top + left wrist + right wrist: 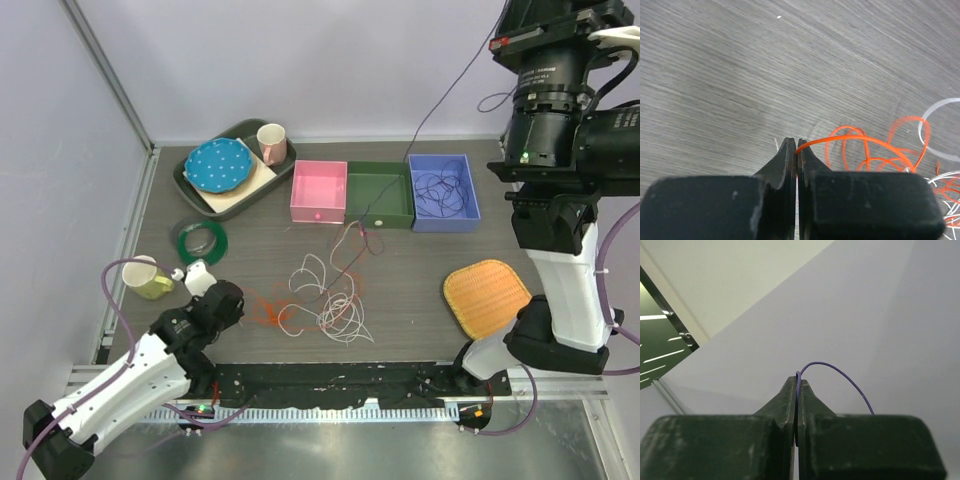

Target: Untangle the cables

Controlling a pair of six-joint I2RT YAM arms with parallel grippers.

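Open tabletop (420,330) lies between the cable tangle (325,300) and woven mat (485,297).

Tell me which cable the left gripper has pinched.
The red-orange cable, clamped in the shut left gripper; the white cables lie loose on the table.

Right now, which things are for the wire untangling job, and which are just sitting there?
For the job:
- orange cable, pinched in the left gripper
- purple cable, pinched in the right gripper
- white cables

Just lying about:
- spotted plate
- pink cup
- tape roll
- yellow mug
- woven mat
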